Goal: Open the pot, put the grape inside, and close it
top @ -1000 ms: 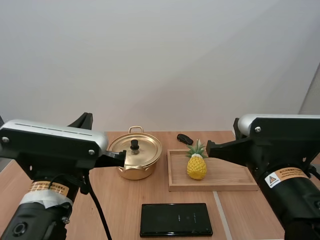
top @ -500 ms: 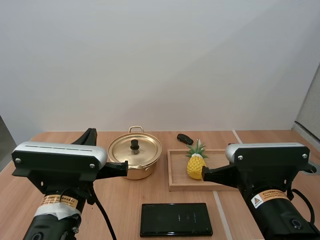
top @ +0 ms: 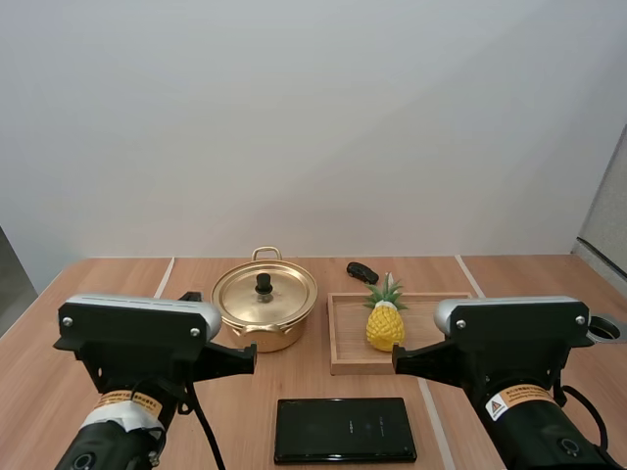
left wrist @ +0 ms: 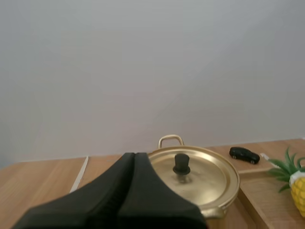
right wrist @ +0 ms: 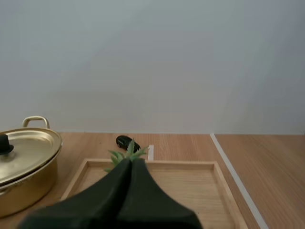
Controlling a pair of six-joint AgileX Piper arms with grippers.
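A black phone (top: 345, 430) is lying flat on the wooden table (top: 108, 284) at 6 o'clock, nearest of all; at 10 o'clock from it my left gripper (left wrist: 135, 157) is hanging above the table, its two black fingers pressing together into one dark wedge with nothing between them; at 1 o'clock from the phone my right gripper (right wrist: 131, 162) is doing the same, squeezed tight on nothing, its tip pointing at the near rim of the wooden tray (top: 446, 323).

Farther back, at 11 o'clock from the phone, the gold pot (top: 279, 338) is sitting on the table just past the left gripper; its lid (top: 289, 292) is resting on top, with a small black knob (top: 264, 285) sticking up in the middle; the tray is lying just beside the pot at its 3 o'clock.

A yellow pineapple (top: 385, 326) with green leaves is standing upright in the tray, toward its 9 o'clock side; farthest away, a little black toy car (top: 362, 271) is sitting on the table at 11 o'clock from the pineapple, just beyond the tray's far rim.
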